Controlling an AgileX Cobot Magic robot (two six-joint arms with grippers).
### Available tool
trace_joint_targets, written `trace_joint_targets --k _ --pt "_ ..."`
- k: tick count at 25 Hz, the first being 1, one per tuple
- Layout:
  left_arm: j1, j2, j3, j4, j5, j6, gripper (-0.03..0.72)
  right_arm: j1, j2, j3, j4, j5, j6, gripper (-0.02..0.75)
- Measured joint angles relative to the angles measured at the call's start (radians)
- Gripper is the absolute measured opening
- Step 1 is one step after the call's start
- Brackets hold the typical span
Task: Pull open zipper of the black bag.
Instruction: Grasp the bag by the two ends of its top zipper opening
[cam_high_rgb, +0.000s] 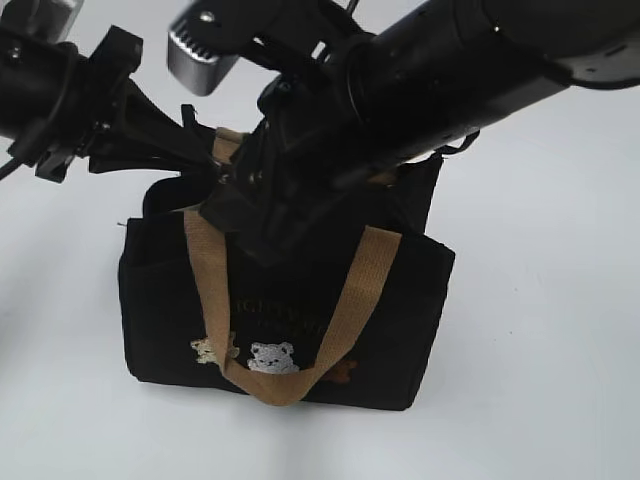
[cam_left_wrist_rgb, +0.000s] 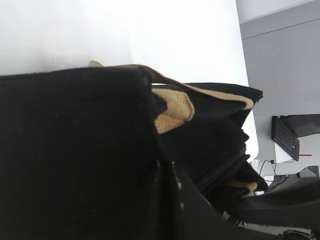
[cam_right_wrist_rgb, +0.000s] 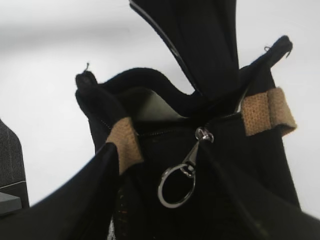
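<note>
Fabric at the left end of the small boxy black bag (cam_high_rgb: 160, 290) with tan webbing handles (cam_high_rgb: 350, 310) is pinched in the left gripper (cam_high_rgb: 195, 165), its jaws clenched on the cloth at the top edge. The bag stands upright on a white table (cam_high_rgb: 540, 300), tan, white and brown embroidered bears (cam_high_rgb: 272, 357) on its front. Further right, the right gripper (cam_high_rgb: 270, 225) straddles the black zipper (cam_right_wrist_rgb: 165, 131) and silver ring pull (cam_right_wrist_rgb: 177, 186); whether it grasps anything cannot be told.
</note>
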Motion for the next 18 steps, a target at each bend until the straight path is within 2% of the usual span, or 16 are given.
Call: trace_joint_targets --k 4,16,18 --pt "0.000 0.000 0.000 0.005 0.000 0.000 -0.008 0.000 0.019 0.000 -0.028 -0.001 0.000 0.339" --pt "0.000 -0.002 0.000 0.024 0.001 0.000 -0.009 0.000 0.021 0.000 -0.092 0.000 0.000 0.003" --pt "0.000 -0.002 0.000 0.024 0.003 0.000 -0.009 0.000 0.021 0.000 -0.092 0.000 0.000 -0.001"
